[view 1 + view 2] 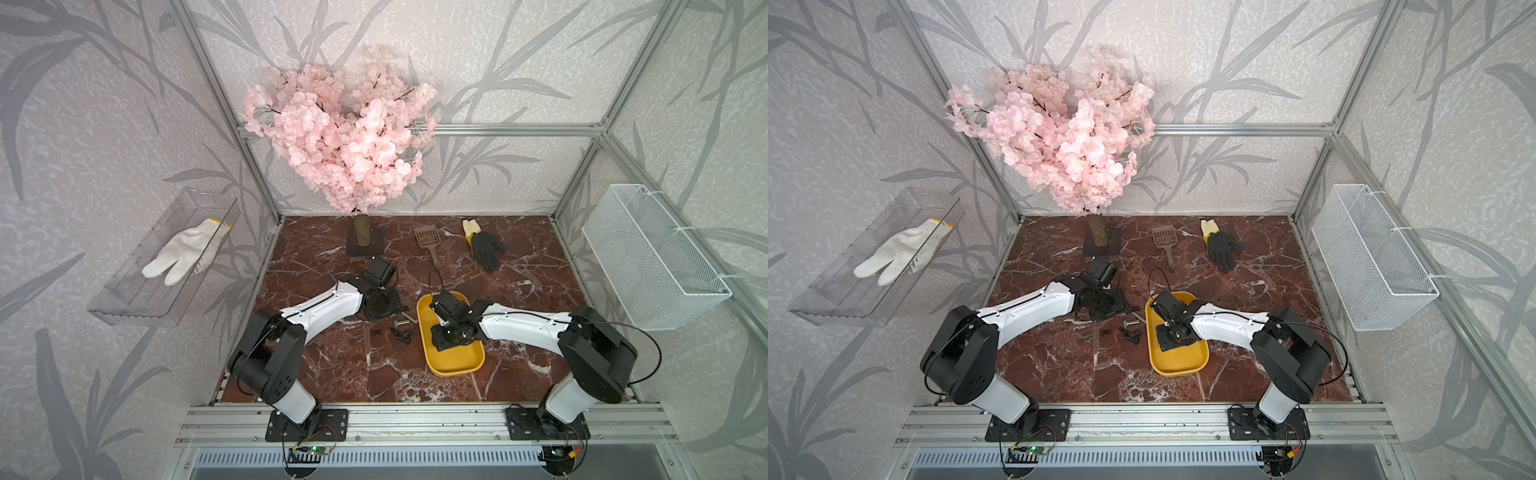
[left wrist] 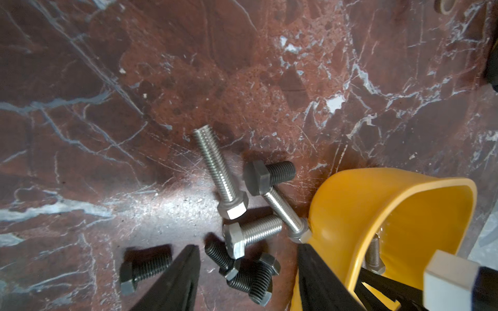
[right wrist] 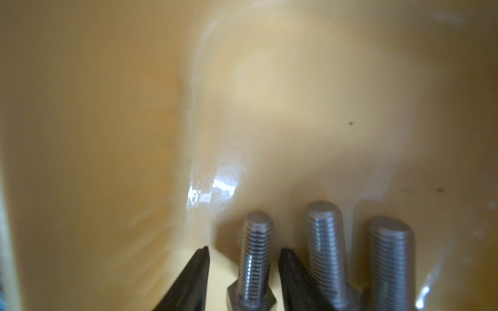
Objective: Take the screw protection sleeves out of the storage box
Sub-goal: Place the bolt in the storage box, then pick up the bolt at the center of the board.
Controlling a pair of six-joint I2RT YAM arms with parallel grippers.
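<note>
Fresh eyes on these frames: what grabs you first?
The pink blossom tree at the back dominates both top views. In the middle, the right end effector sits in the yellow tray, jaws open around a silver bolt. Beside the tray, black and silver bolts lie loose.

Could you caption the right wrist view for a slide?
Open right gripper straddles a silver bolt in the storage box.

No text, label, brand, number or sign can be read in any view. Print, if any, on the small circuit board (image 1: pixel 314 450) just below the front rail (image 1: pixel 415 415) is too small to be made out.
</note>
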